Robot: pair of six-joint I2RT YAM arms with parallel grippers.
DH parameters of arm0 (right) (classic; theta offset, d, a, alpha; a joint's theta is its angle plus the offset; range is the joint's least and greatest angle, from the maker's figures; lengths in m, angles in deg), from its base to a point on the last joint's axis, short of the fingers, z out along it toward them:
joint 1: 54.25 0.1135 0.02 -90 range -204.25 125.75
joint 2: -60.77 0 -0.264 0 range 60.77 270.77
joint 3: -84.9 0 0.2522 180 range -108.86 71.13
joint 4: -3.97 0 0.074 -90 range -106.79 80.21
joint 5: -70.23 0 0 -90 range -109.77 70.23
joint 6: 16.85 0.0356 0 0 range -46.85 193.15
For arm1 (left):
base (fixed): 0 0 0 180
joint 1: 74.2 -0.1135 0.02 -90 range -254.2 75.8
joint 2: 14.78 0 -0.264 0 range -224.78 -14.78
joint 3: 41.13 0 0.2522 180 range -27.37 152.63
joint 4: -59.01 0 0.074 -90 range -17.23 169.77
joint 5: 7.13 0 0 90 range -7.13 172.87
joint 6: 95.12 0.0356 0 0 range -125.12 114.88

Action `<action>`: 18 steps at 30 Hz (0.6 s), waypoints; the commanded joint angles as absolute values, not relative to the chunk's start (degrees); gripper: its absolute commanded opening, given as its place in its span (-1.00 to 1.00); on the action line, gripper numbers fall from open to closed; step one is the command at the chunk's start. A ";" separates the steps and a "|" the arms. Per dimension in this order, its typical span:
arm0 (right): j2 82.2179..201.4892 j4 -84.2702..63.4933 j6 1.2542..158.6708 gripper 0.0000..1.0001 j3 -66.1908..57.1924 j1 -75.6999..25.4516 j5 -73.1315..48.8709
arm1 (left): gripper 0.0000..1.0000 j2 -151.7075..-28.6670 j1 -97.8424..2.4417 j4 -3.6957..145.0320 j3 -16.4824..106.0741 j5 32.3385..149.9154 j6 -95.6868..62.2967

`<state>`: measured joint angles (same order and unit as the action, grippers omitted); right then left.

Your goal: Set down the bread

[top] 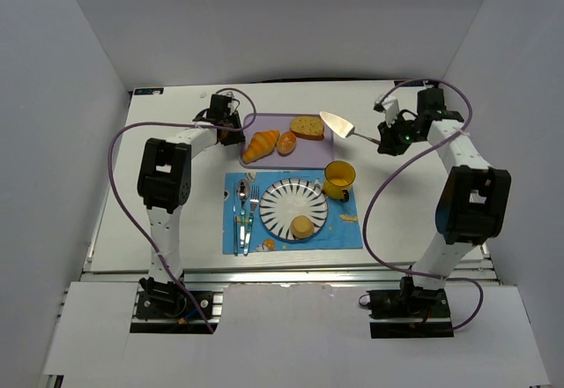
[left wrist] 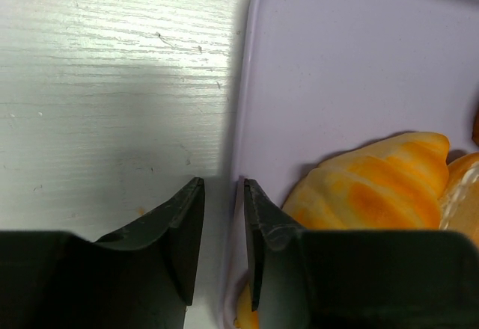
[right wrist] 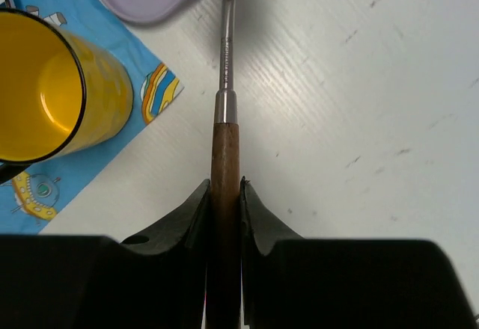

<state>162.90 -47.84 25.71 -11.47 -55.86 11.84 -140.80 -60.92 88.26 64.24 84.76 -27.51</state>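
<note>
The bread (top: 302, 226), a small round pale-tan bun, lies on the near right part of the striped white plate (top: 275, 196) on the blue placemat (top: 345, 235). My right gripper (top: 388, 138) (right wrist: 224, 185) is shut on the wooden handle of a metal spatula (top: 336, 124) (right wrist: 224, 142), whose empty blade hangs over the right end of the lavender tray (top: 273, 122). My left gripper (top: 233, 132) (left wrist: 223, 183) sits at the tray's left rim (left wrist: 241, 120), its jaws partly open around it. Both grippers are far from the bun.
On the tray lie a croissant (top: 260, 145) (left wrist: 374, 183), a darker oval roll (top: 286, 143) (left wrist: 462, 194) and a toast slice (top: 307, 127). A yellow mug (top: 339, 179) (right wrist: 37, 90) stands right of the plate. Cutlery (top: 245, 216) lies left of it.
</note>
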 commanded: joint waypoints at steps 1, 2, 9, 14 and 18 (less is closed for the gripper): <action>157.37 -39.50 35.35 -1.00 -6.75 -56.18 11.78 | -0.21 -136.95 -61.19 88.33 64.82 83.83 -27.97; 156.76 -39.33 36.05 -1.00 -6.30 -56.36 11.26 | -0.19 -136.86 -61.19 88.50 64.82 83.92 -27.97; 156.14 -36.69 46.85 -1.00 -4.46 -60.22 7.84 | 0.00 -133.70 -61.19 86.57 62.89 81.92 -29.28; 157.01 -36.42 60.27 -1.00 -1.73 -60.40 -1.54 | 0.32 -129.31 -61.37 84.12 62.36 79.79 -30.86; 154.91 -31.17 68.90 -1.00 3.97 -60.40 -12.81 | 0.63 -124.22 -61.45 83.06 61.49 78.39 -31.57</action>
<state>158.20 -36.49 58.23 1.25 -60.51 -3.30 -132.56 -60.99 86.25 62.05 80.63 -30.48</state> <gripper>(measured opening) 0.226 0.803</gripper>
